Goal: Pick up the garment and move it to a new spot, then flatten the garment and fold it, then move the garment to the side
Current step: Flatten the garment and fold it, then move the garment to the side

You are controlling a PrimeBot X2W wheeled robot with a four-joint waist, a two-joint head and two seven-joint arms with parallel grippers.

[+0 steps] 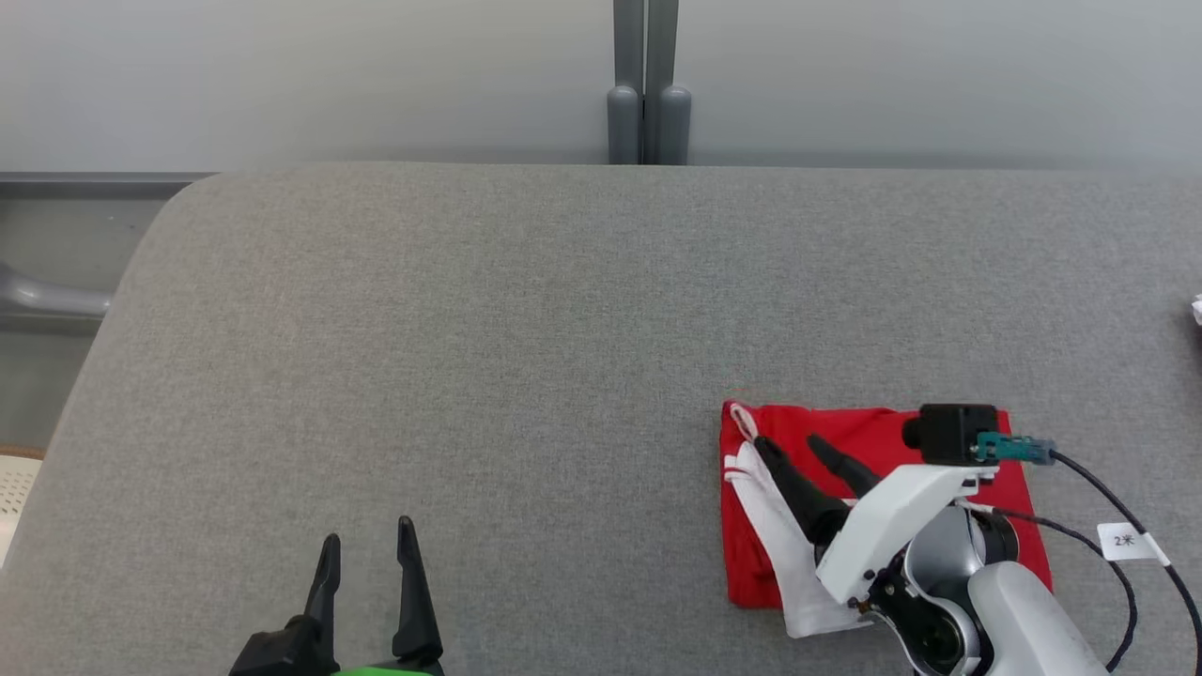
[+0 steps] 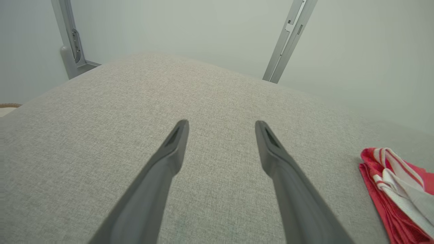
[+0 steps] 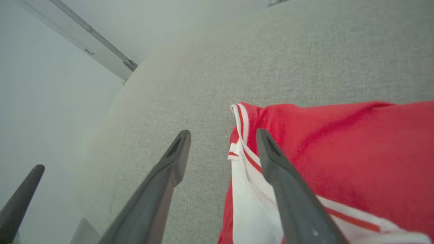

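Light: we see bright, even, soft light over the table (image 1: 470, 376), with no glare.
Shadows: we find them faint, hardly any under the right gripper (image 1: 786, 439) on the garment (image 1: 873, 432).
Focus: the head view is sharp; in the right wrist view, the near cloth and fingers (image 3: 291, 189) look soft.
Edges: we see the wrist views stretch outward and tilt the posts (image 2: 288, 40).

garment (image 1: 873, 437) on table (image 1: 563, 329), right side | left hand (image 1: 368, 530) front left
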